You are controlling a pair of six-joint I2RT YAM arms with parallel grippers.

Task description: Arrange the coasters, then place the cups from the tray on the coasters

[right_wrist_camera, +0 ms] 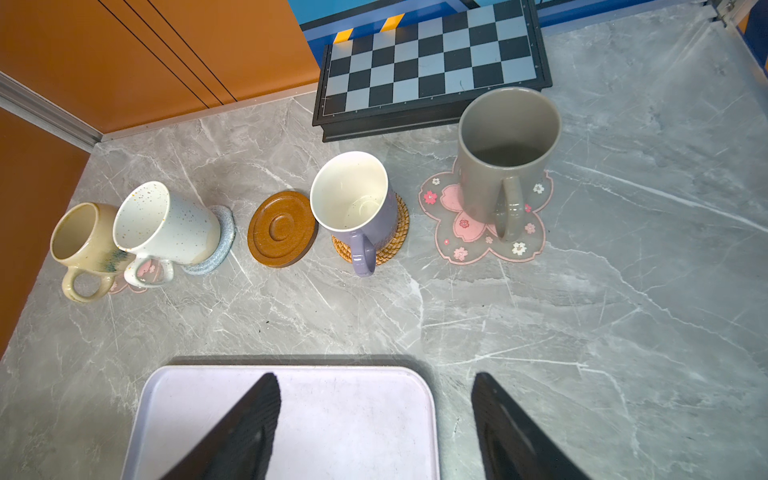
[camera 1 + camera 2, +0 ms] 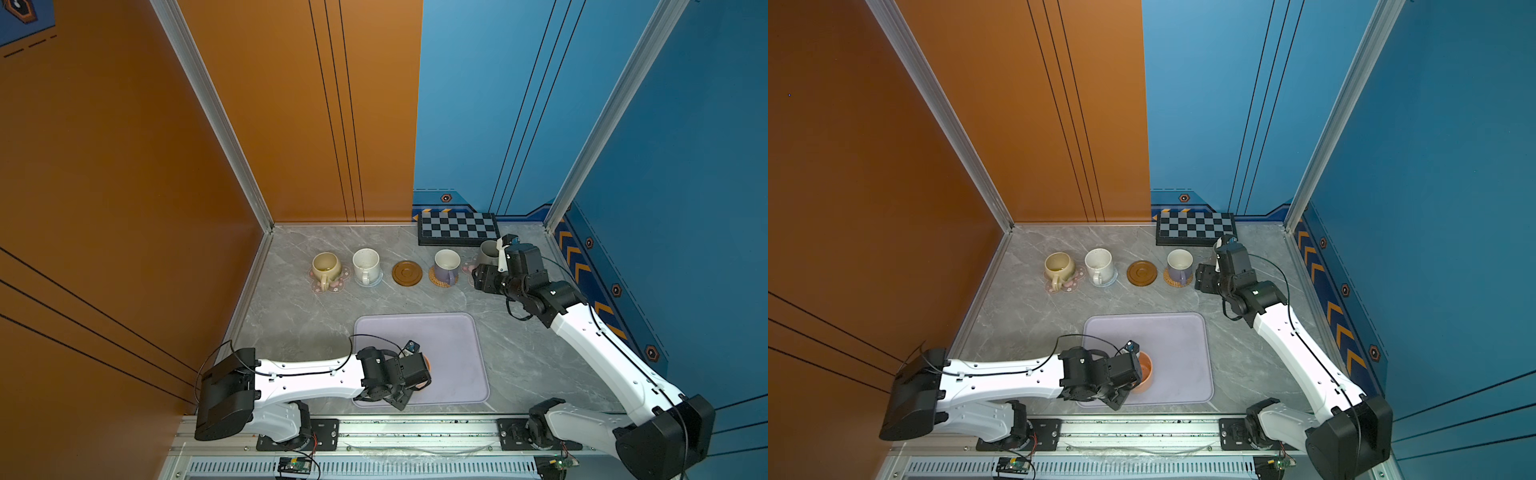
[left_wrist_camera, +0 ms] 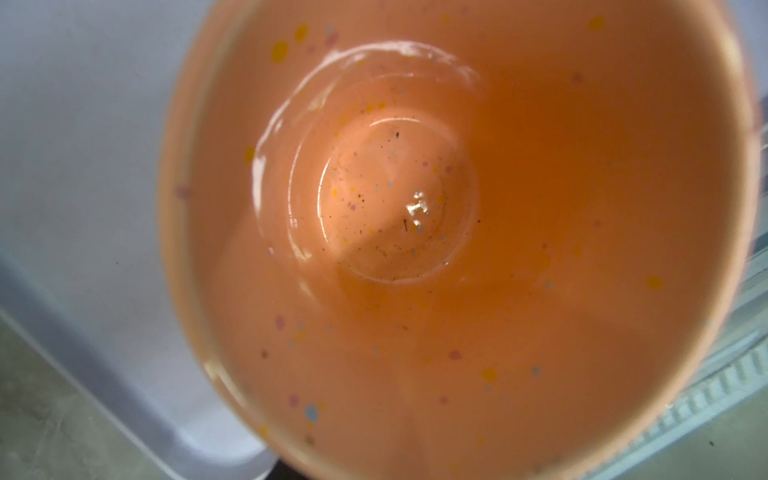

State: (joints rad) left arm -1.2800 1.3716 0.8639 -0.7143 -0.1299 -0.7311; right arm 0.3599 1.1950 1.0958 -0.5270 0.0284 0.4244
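Half hiding the orange-peach cup (image 2: pixel 1146 374) on the tray (image 2: pixel 1183 332), toward its near edge, and hovering directly over it with the left gripper (image 2: pixel 1133 374); filling the left wrist view with the cup's speckled inside, fingers out of sight, so cannot tell whether clamping; holding the right gripper (image 1: pixel 376 378) spread wide and empty near the grey cup (image 1: pixel 507 153); showing, beyond the tray, a row: beige-yellow cup (image 2: pixel 326 266) on a pink flower coaster (image 2: pixel 332 284), speckled white cup (image 2: pixel 365 264) on the crocheted coaster (image 2: pixel 370 282), brown wooden coaster (image 2: pixel 407 273) bare, lavender cup (image 2: pixel 445 266) on the rattan coaster (image 2: pixel 440 282), grey cup on the second flower coaster (image 1: pixel 482 237).
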